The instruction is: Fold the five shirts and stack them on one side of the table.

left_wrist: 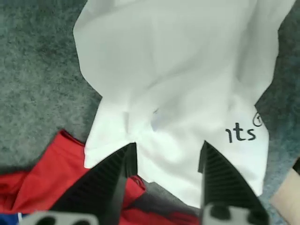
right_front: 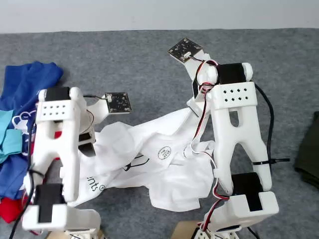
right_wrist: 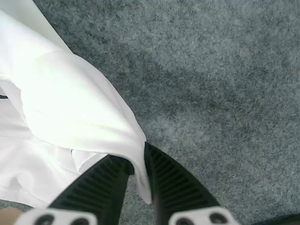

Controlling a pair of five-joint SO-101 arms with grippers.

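Sprawling crumpled across the middle of the grey desk [right_front: 124,55], the white shirt [right_front: 164,167] lies between the two arms, its black print facing up. The left arm [right_front: 57,149] stands over the shirt's left side. Its jaws are spread open, both above the cloth near the shirt's hem edge beside the printed letters, and hold nothing. Just beside that hem lies the red shirt [left_wrist: 42,183], partly tucked under the white cloth.

The right arm [right_front: 239,129] reaches along the shirt's right side to its far right corner. Its jaws are closed on a fold of the white cloth, which rises from the desk into the pinch and hangs over one of them.

At the left edge of the desk sits a loose heap: a blue shirt [right_front: 25,89] farthest away, a teal shirt [right_front: 7,134] lying on it, and the red shirt nearest. None of these is folded. A dark green garment [right_front: 309,149] lies at the right edge, well apart from the white shirt.
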